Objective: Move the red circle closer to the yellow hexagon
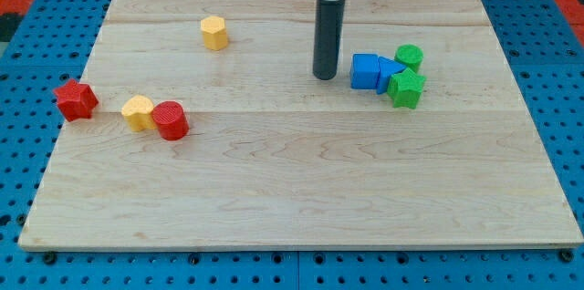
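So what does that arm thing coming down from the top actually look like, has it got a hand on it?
No hand. What shows is a plain, straight, dark grey rod, round like a thick peg, smooth and unmarked. It hangs from a wider black collar with a pale rim at the view's top edge. My tip is simply the rod's flat lower end. No cables or labels show, and the rest of the arm is out of view.

Bright, even overhead light falls on the wooden board [301, 171]; blocks cast short soft shadows. Focus is sharp throughout, with no glare or visible distortion.
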### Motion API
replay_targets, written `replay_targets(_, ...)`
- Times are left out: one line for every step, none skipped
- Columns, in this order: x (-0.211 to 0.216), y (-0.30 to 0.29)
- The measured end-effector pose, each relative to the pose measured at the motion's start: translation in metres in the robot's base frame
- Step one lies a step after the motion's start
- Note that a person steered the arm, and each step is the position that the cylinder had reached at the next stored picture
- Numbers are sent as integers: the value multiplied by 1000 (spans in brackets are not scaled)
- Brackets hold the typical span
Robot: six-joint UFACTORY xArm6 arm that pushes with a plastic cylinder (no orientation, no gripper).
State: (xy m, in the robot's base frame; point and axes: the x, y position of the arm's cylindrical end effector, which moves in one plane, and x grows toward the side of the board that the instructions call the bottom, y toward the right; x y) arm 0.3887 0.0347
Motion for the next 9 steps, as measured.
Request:
replay_targets(55,-5)
replay_targets(105,-52)
replay_targets(138,-138)
replay_targets(110,-165)
replay_targets(76,-165)
replay_targets(59,-164)
replay_targets(72,-168)
replay_targets(84,-218)
replay_targets(80,-232)
